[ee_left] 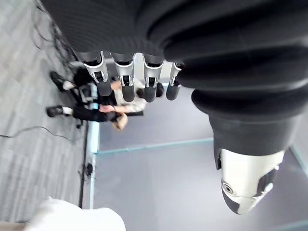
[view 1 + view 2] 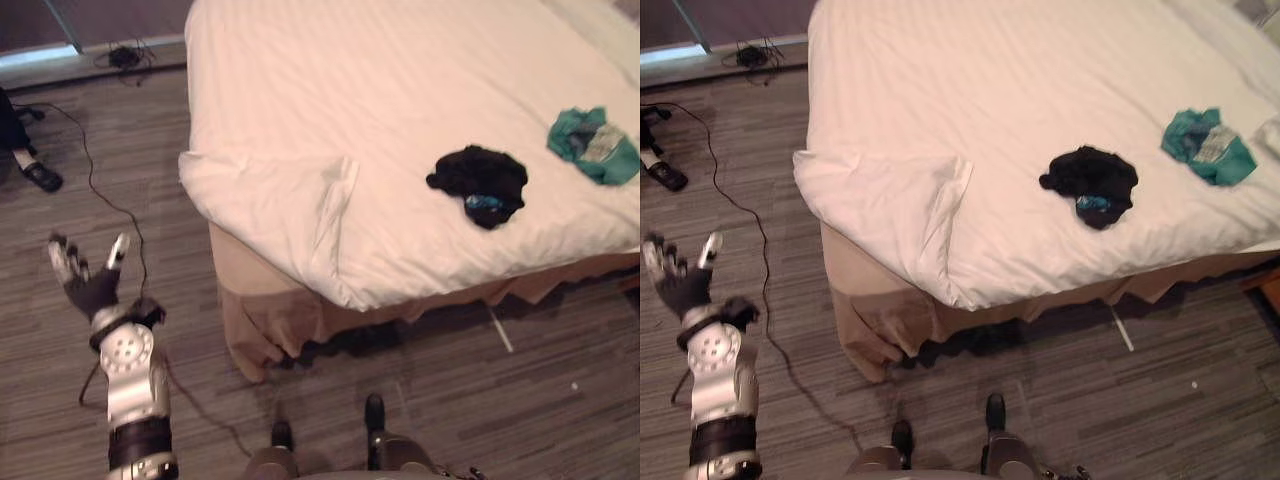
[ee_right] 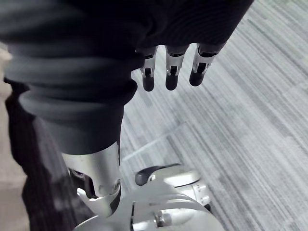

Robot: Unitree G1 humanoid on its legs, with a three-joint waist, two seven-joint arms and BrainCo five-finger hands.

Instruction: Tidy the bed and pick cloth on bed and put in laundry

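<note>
L hand (image 2: 88, 280) spread, empty, over floor. R hand (image 3: 169, 72) relaxed, empty. Black cloth (image 2: 480, 180) & teal cloth (image 2: 593, 145) lie on bed (image 2: 350, 90), well off to L hand's right. Cover corner (image 2: 270, 190) rumpled, nearer it. Looks barely started: tidying + both pickups left.

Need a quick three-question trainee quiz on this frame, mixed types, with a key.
1. How many loose cloths lie on the bed?
2. True or false: the left hand is shut on the black cloth.
3. Which lies nearer the left hand? A: the teal cloth. B: the black cloth.

Key:
1. Two.
2. False. The left hand is open over the floor, apart from the bed. The right hand is open and empty too.
3. B.
</note>
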